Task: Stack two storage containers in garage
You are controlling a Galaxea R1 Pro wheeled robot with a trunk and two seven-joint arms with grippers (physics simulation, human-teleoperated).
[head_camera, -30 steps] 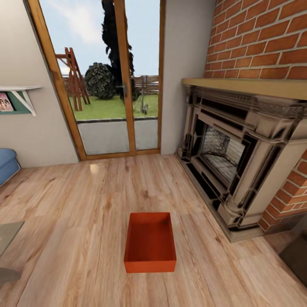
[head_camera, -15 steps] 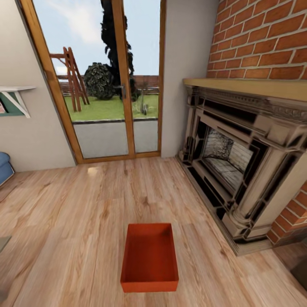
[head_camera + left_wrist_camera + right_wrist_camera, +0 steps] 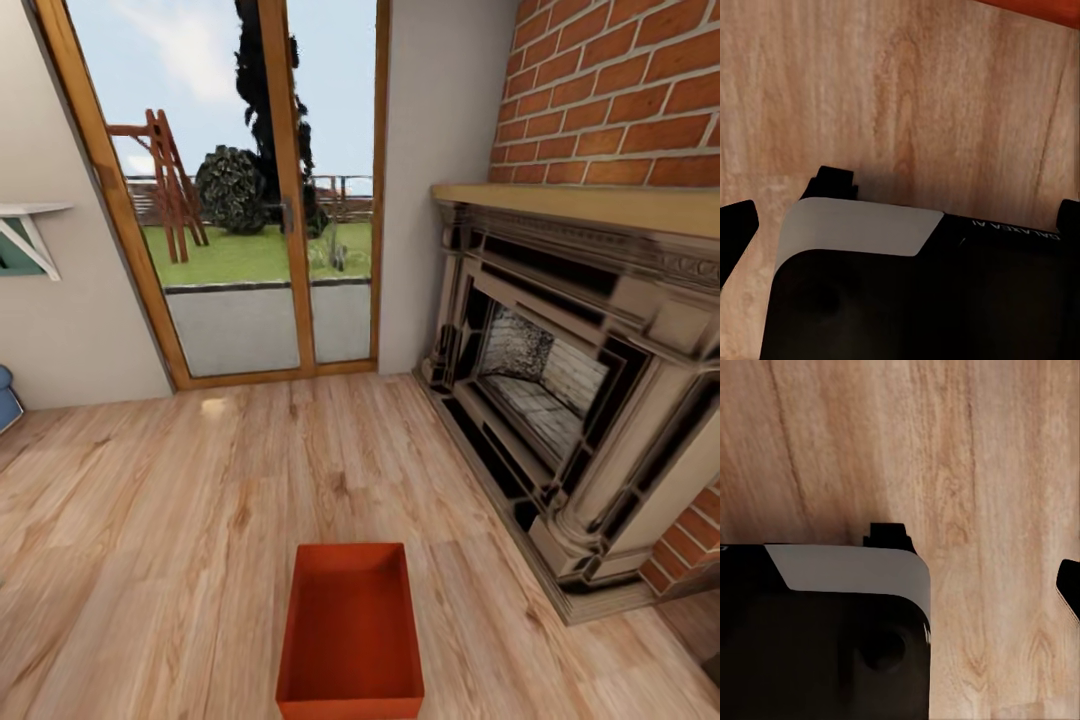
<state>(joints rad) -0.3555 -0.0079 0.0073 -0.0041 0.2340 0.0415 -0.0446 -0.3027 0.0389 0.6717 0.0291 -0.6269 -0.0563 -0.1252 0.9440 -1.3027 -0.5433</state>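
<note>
Sitting at 6 o'clock on wood floor [image 3: 180, 520]: orange container [image 3: 350, 632], near edge cropped; fireplace [image 3: 570, 400] crowding 3 o'clock. Gripper openings: can't tell.

A brick fireplace [image 3: 560, 400] is standing at the right. Glass doors [image 3: 255, 200] are showing a garden, with a white shelf [image 3: 25, 225] hanging beside them.

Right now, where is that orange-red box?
In the head view, the storage container lies on the wood-plank floor straight ahead, low centre, left of the fireplace.
</note>
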